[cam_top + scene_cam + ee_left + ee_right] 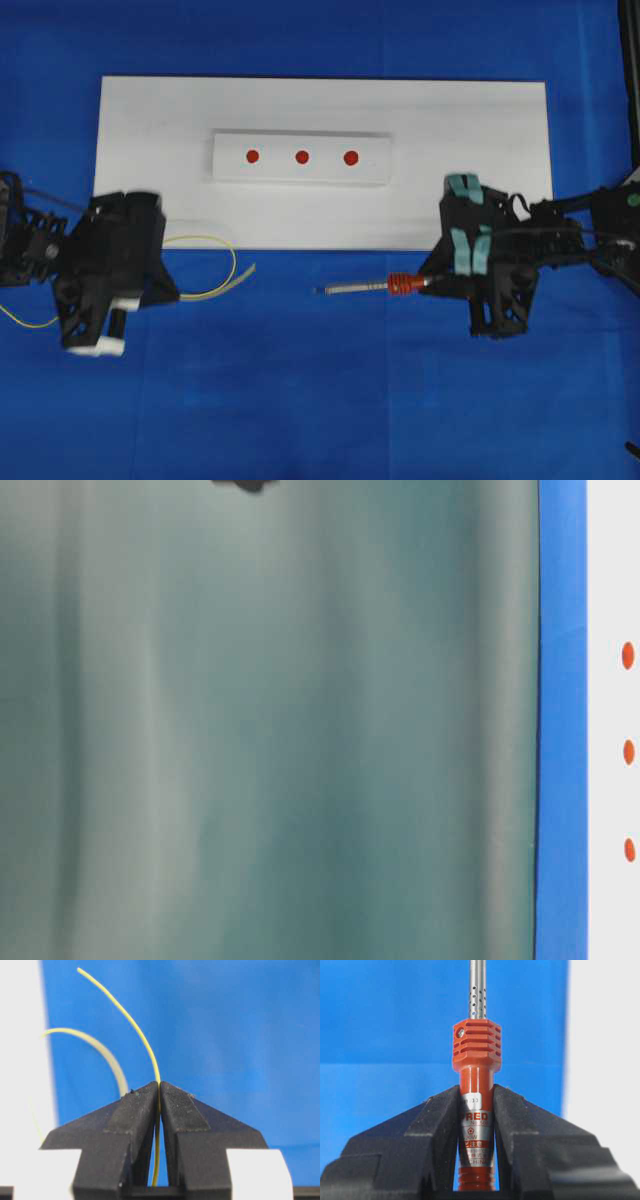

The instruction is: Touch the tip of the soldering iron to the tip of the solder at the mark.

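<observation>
Two robot arms hover over a blue tabletop (320, 400), each with a tool in hand and both short of the white block (232, 172) that carries three red marks (301, 156) on the white board (500, 130). The step in hand appears to be the approach: done well, both tips would be brought in low and slow toward one red dot, the stiff iron set first and the springy wire eased onto it — the wire's free end curves and may wander. The left pincer (159, 1085) is closed tight on the solder (131, 1022), which stands up between the jaws and arcs away over the blue cloth; overhead, its yellow loop lies just beside the board's near edge. The right pincer (476, 1092) is clamped on the orange-red body of the soldering iron (476, 1055), silver shaft pointing toward the middle of the scene. The tips sit well apart. The table-level view is mostly blocked by something blurred, so heights cannot be judged.
</observation>
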